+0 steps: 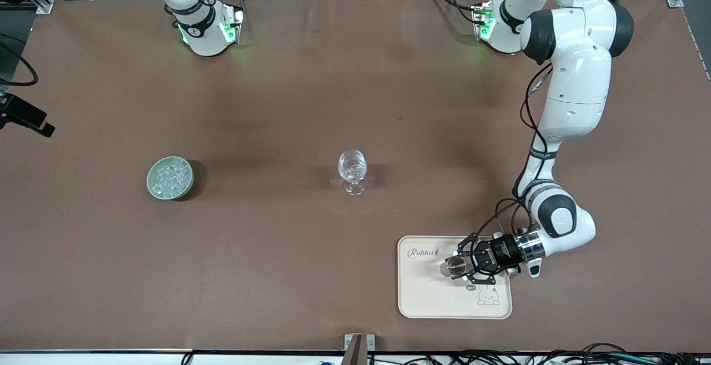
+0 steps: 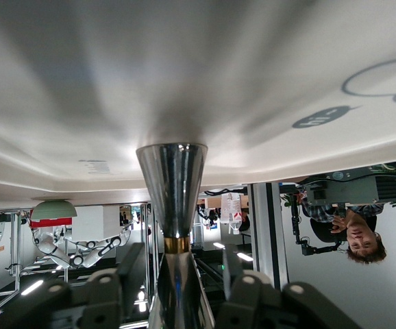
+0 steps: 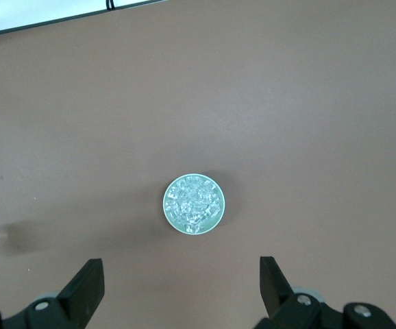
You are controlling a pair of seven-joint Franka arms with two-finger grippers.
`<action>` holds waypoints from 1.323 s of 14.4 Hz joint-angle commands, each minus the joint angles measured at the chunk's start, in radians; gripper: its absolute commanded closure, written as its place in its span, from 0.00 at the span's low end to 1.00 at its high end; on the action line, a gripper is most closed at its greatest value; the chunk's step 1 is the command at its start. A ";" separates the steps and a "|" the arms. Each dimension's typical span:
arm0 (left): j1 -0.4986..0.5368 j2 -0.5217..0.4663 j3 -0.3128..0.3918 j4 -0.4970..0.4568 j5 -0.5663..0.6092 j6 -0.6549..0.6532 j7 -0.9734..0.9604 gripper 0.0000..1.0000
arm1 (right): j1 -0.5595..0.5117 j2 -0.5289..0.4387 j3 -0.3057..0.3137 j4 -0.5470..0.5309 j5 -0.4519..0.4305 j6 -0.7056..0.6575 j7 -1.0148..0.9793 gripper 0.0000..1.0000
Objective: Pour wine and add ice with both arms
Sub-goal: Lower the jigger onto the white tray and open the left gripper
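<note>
Two arms, one metal cup point(image 1: 456, 266) being released.
Left gripper point(image 1: 462, 268) is spread around it on the tray point(image 1: 422, 293); backing away comes next. Right gripper point(image 3: 181, 288) is held wide over the ice point(image 3: 194, 204).

I see a brown tabletop point(image 1: 311, 76). Three things rest directly on it: a green bowl point(image 1: 170, 178) of ice point(image 1: 169, 179) toward the right arm's end, a clear stemmed glass point(image 1: 353, 171) standing upright near the middle, and a cream tray point(image 1: 427, 293) toward the left arm's end, nearest the front camera. All three sit well apart.
</note>
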 commanded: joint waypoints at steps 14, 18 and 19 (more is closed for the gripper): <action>0.011 -0.113 0.286 -0.002 0.210 -0.372 0.009 0.00 | -0.016 -0.019 0.015 -0.020 0.008 -0.001 -0.014 0.00; 0.031 -0.150 0.362 0.007 0.246 -0.401 0.008 0.00 | -0.014 -0.019 0.015 -0.020 0.008 -0.002 -0.017 0.00; 0.034 -0.170 0.396 0.007 0.246 -0.406 0.008 0.00 | -0.014 -0.019 0.015 -0.020 0.008 -0.002 -0.023 0.00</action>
